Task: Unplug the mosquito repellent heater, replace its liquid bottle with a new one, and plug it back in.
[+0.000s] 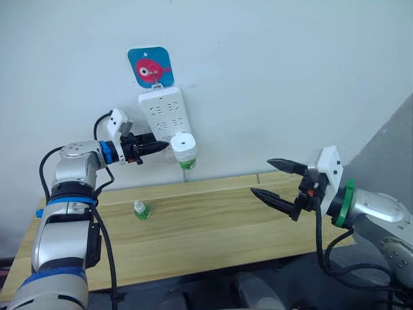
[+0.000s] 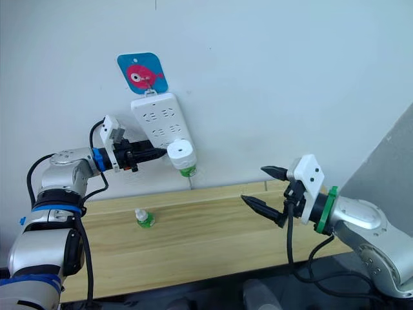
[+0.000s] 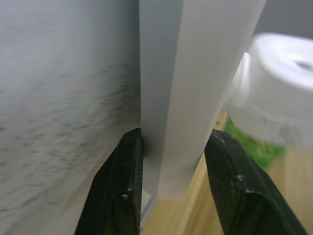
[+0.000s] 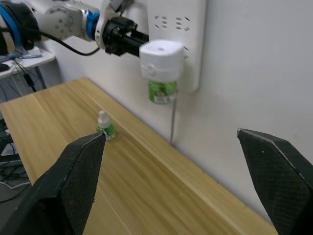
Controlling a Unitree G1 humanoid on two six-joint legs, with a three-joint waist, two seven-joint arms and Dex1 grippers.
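Right wrist view — mosquito repellent heater point(image 4: 161, 55) plugged in, bottle end down, axis upright — right gripper's jaws wide.

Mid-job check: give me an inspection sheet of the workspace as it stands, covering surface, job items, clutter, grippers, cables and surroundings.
Surface: wooden table, bare apart from one bottle.
Job's things: mosquito repellent heater plugged into the power strip on the wall, green bottle screwed in underneath; spare liquid bottle upright on the table.
Clutter: nothing seen.
Grippers: left gripper at the strip's lower edge beside the heater, fingers either side of the strip's edge in the left wrist view; right gripper open, empty, above the table's right end.
Cables: thin cord dropping from the strip to the table.
Surroundings: white wall, fish-picture hook holding the strip.
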